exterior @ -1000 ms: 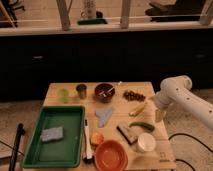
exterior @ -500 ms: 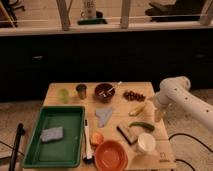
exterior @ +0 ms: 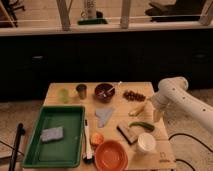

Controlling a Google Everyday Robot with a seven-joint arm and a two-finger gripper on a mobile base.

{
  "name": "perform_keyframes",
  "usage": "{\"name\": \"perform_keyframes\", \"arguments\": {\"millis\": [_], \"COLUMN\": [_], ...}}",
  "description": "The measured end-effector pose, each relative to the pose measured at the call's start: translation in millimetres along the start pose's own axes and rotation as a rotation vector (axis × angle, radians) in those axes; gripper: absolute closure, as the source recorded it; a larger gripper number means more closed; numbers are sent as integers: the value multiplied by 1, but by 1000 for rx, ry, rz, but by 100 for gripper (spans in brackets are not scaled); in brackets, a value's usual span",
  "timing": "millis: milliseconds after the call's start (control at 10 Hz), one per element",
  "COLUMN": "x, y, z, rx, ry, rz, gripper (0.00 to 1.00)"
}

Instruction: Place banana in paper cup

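The single camera view looks down on a wooden table (exterior: 90, 104) set before a dark counter. The white robot arm (exterior: 172, 92) reaches in from the right, and its gripper (exterior: 157, 114) hangs over the table's right edge with the jaws spread wide and nothing between them. The banana (exterior: 137, 109), small and pale yellow, lies flat on the wood just left of the gripper; whether the two touch cannot be told. Below the banana rests a dark green curved vegetable (exterior: 141, 125), and nearer the front stands the paper cup (exterior: 146, 143), white and upright, well apart from the banana. To the left of the cup sits an orange bowl (exterior: 111, 155), with a small orange item (exterior: 97, 138) above it and a brownish block (exterior: 127, 131) between bowl and vegetable. A grey cloth (exterior: 104, 116) lies mid-table. Along the far edge stand a translucent light-green cup (exterior: 63, 94), a metal cup (exterior: 81, 91), a dark bowl (exterior: 104, 92) holding a spoon, and a brown cluster like grapes (exterior: 132, 95). The left side carries a green tray (exterior: 67, 150) with a grey sponge (exterior: 52, 134) inside.
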Motion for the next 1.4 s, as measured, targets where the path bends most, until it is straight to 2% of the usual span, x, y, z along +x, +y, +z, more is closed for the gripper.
{"name": "perform_keyframes", "arguments": {"millis": [700, 1200, 1400], "x": [-2, -16, -20], "y": [-2, -7, -11], "z": [6, 16, 23], "rx": [-6, -4, -15], "ry": [1, -9, -14], "rz": [-35, -165, -222], "gripper": [20, 20, 20]}}
